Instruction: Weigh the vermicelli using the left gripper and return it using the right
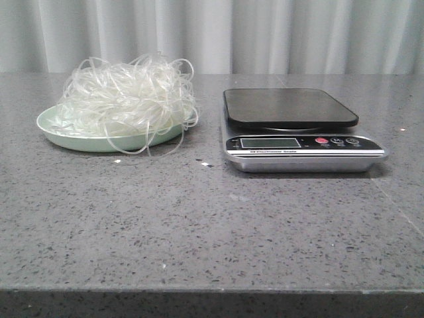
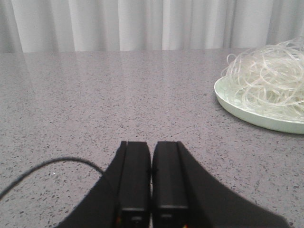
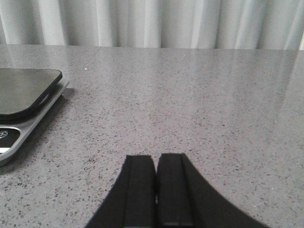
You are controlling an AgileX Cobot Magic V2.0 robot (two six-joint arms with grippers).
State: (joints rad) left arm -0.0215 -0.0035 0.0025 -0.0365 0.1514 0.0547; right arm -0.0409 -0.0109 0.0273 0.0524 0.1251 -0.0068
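Observation:
The vermicelli [image 1: 129, 93] is a loose heap of translucent white strands on a pale green plate [image 1: 50, 122] at the table's left. To its right stands a silver kitchen scale [image 1: 301, 149] with a bare black platform [image 1: 288, 106]. Neither arm shows in the front view. In the left wrist view my left gripper [image 2: 151, 145] is shut and holds nothing, low over the table, with the vermicelli [image 2: 268, 78] and plate [image 2: 256, 118] well off to one side. My right gripper [image 3: 155, 157] is shut and holds nothing too, with the scale [image 3: 23, 99] apart from it.
The table [image 1: 199, 225] is grey speckled stone with its front edge near the camera. A pale curtain [image 1: 265, 33] hangs behind it. A few small white crumbs [image 1: 117, 161] lie in front of the plate. A thin black cable [image 2: 52, 164] curves beside the left gripper.

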